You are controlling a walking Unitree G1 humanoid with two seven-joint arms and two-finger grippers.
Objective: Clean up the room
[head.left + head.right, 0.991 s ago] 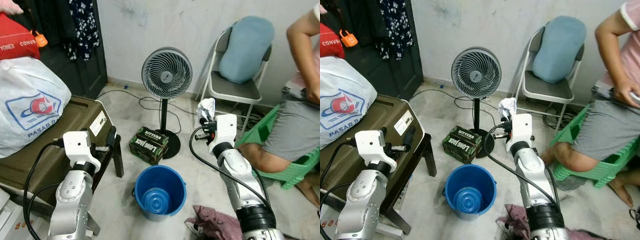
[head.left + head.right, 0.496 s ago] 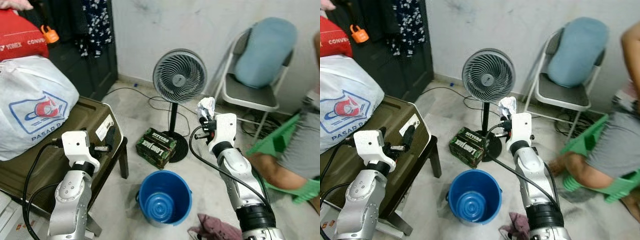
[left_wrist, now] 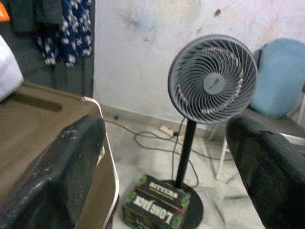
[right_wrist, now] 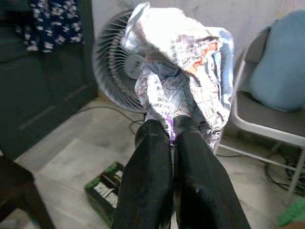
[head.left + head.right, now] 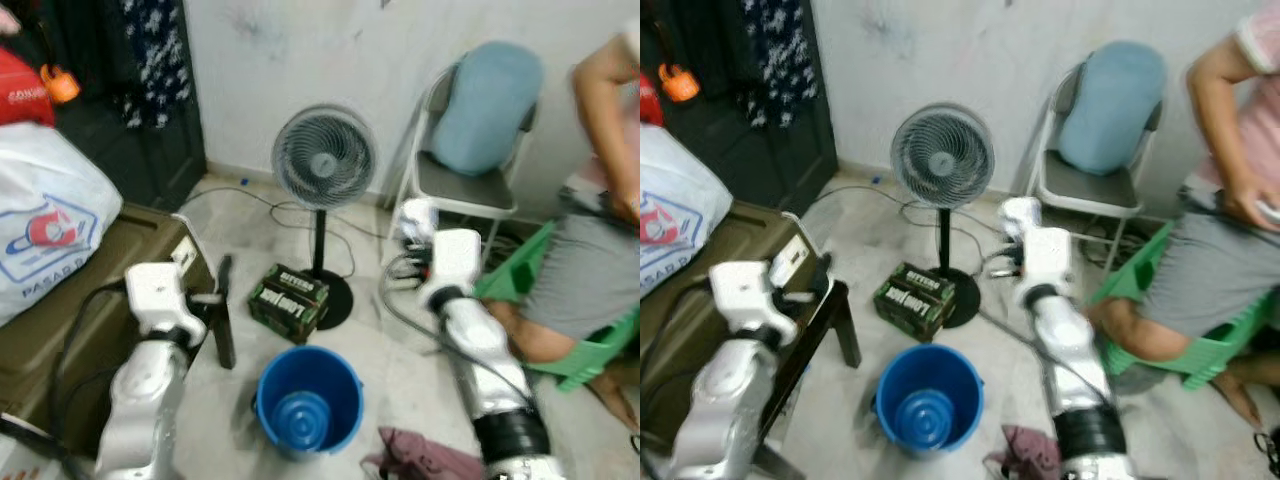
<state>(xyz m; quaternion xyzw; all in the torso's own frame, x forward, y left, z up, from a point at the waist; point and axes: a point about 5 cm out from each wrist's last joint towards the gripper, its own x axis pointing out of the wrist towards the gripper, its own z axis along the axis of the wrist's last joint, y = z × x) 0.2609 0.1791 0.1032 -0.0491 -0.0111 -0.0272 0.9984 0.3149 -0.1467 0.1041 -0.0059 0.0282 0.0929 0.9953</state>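
Note:
My right gripper [image 4: 172, 131] is shut on a crumpled printed paper wrapper [image 4: 183, 81]. In the eye views it holds the wrapper [image 5: 417, 218] up at mid-height, to the right of the standing fan [image 5: 322, 160] and beyond the blue bucket [image 5: 308, 400]. The bucket stands open on the floor between my arms, with a blue lid-like disc inside. My left gripper [image 3: 162, 181] is open and holds nothing; it hovers by the edge of the olive trunk [image 5: 90, 310]. A purple cloth [image 5: 430, 462] lies on the floor by my right arm.
A green printed box [image 5: 290, 298] lies at the fan's base, with cables on the floor behind. A folding chair [image 5: 465, 190] carries a blue cushion [image 5: 487, 105]. A person [image 5: 600, 230] sits on a green stool [image 5: 585, 350] at right. A white bag [image 5: 40, 230] rests on the trunk.
The whole picture has swung and is blurred, so the camera moved. Both arms have shifted a little and are still moving; the wrapper stays in the right gripper.

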